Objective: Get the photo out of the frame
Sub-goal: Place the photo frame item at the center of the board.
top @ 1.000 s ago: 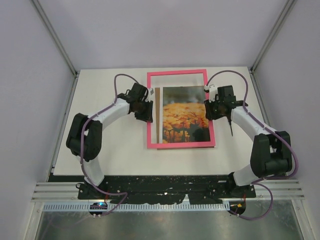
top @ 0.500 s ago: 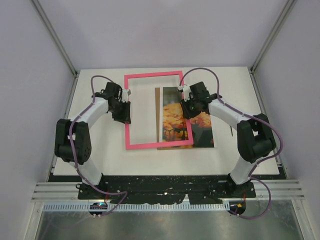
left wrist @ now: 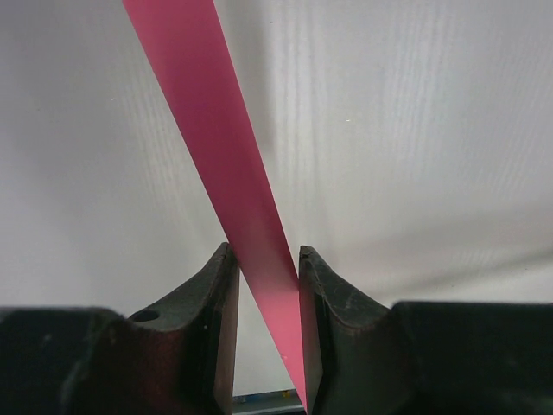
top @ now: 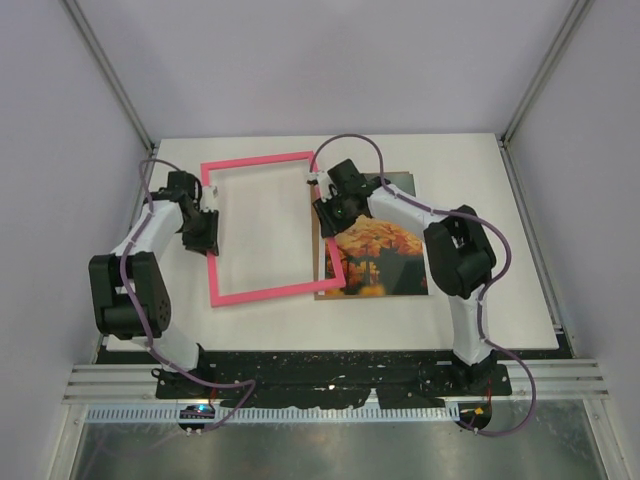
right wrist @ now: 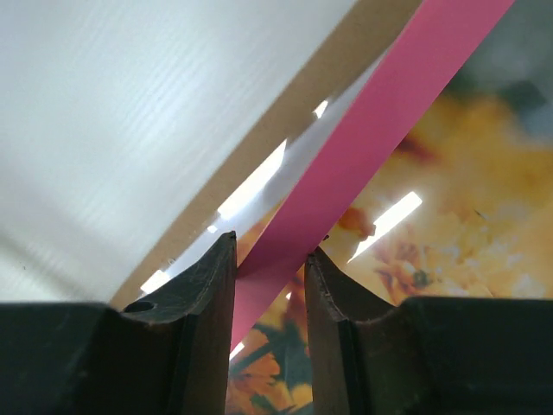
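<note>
Frame (top: 255, 160) is pinched both sides, left end effector (top: 208, 232) and right end effector (top: 328, 212) each clamping a pink edge; photo (top: 385, 260) lies on the worktop (top: 389, 312).

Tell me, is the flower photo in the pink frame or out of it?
Out. The frame shows mostly bare table through its opening; the photo lies to its right, only its left edge under the frame's right side.

Table (top: 389, 312), white, flat top. Carries one brown backing board (right wrist: 297, 104), right of centre, lying flat. One flower photo (top: 385, 255) lies face up on the board.
</note>
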